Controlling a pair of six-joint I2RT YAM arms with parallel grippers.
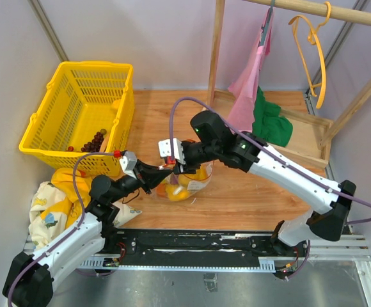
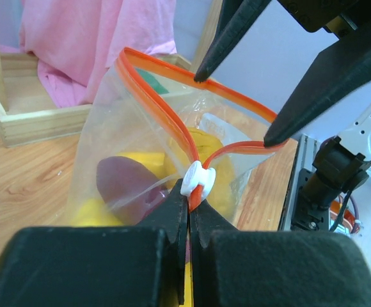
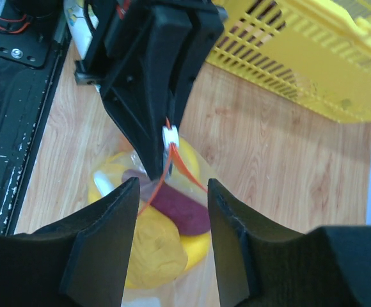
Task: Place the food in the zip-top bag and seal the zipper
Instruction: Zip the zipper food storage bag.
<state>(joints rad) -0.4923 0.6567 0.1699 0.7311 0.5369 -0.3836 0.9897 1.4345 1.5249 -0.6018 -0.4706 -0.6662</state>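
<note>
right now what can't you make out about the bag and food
- bag mouth: top view, left pincer and right pincer cover it
- zipper below slider: left wrist view, left pincer hides it
- food count: right wrist view, own fingers cut it off
- basket contents: top view, too small

Left gripper (image 2: 190,203) is pinching the zipper (image 2: 236,99), jaws pressed together; right gripper (image 3: 173,184) is facing it, jaws spread apart.

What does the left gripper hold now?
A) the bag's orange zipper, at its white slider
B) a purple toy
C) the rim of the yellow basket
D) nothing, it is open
A: in the left wrist view the left gripper is shut on the zipper right beside the white slider.
</note>
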